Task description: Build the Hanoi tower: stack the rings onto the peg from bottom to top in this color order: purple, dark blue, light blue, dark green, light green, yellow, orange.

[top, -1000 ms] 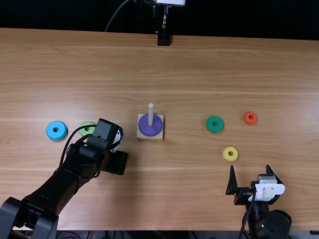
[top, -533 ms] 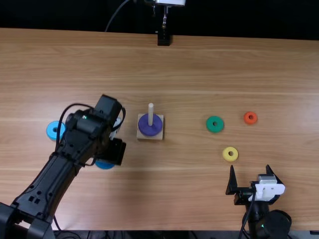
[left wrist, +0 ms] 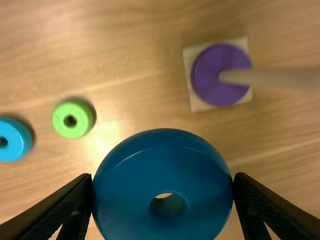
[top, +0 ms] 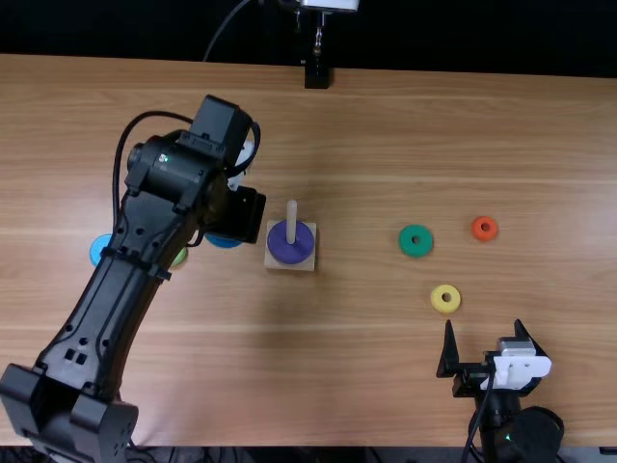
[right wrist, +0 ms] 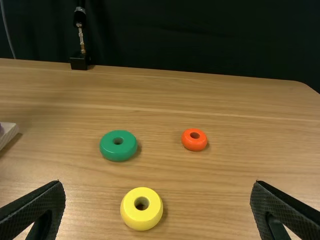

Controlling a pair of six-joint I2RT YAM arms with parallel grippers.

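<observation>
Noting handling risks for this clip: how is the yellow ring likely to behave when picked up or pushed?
The yellow ring looks solid and thick-walled, so probably stiff in a grip. Lying flat, it would likely slide rather than tip when nudged. Its smooth, rounded side might slip if pinched off-centre.

On the left of the table, the left arm [top: 116,289] partly hides the light blue ring [top: 98,250] and covers most of the light green ring [top: 180,257] in the top view. The left gripper [top: 246,214] hides all but a sliver of the dark blue ring [top: 226,242]. In the left wrist view, the edges cut off the dark blue ring, the light blue ring and the blurred peg [left wrist: 280,77]. The right wrist view's edge crops the wooden base [right wrist: 7,132] and nearly all the purple ring [right wrist: 1,128].
</observation>
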